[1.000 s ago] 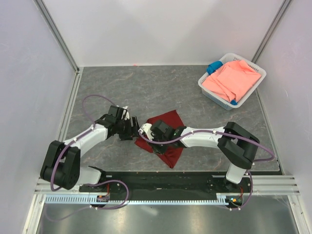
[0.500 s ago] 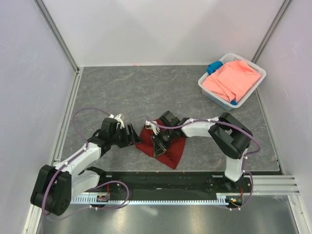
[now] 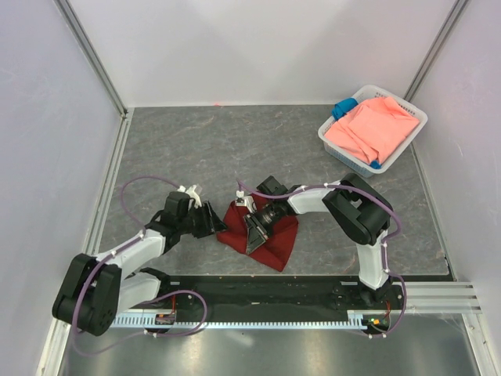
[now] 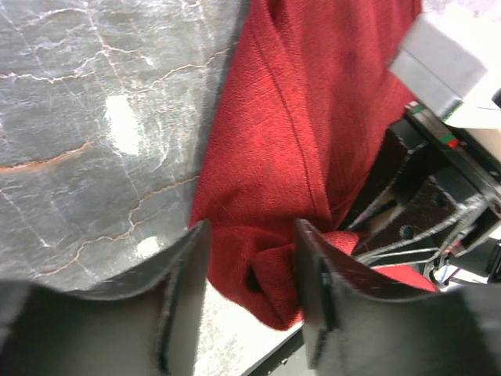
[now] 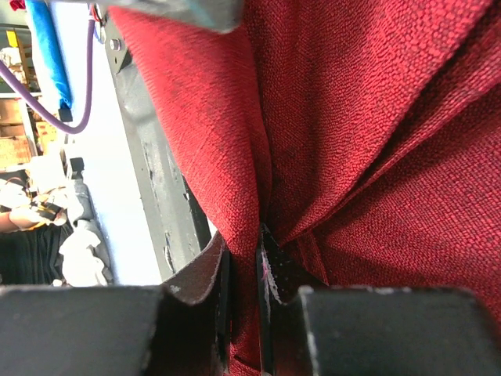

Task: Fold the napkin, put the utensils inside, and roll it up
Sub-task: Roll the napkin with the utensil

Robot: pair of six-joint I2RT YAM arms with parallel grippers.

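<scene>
The dark red napkin (image 3: 275, 241) lies bunched on the grey table near the front rail. My right gripper (image 3: 253, 233) points down into its left half and is shut on a raised fold of it, and in the right wrist view the cloth (image 5: 352, 117) runs pinched between the fingers (image 5: 241, 258). My left gripper (image 3: 215, 222) sits low at the napkin's left edge. In its wrist view, a rolled corner of the cloth (image 4: 282, 274) lies between the parted jaws (image 4: 250, 262), near the right finger and with a gap at the left one. The utensils are out of view.
A white basket (image 3: 338, 149) at the back right holds a salmon-pink cloth (image 3: 372, 129) and a small blue cloth (image 3: 343, 107). The black base rail (image 3: 266, 288) runs just in front of the napkin. Grey walls close in both sides and the back.
My left gripper has stayed near the napkin's left edge, and its jaws have narrowed. The right arm has turned its gripper nearly in place, with the fold still pinched.
</scene>
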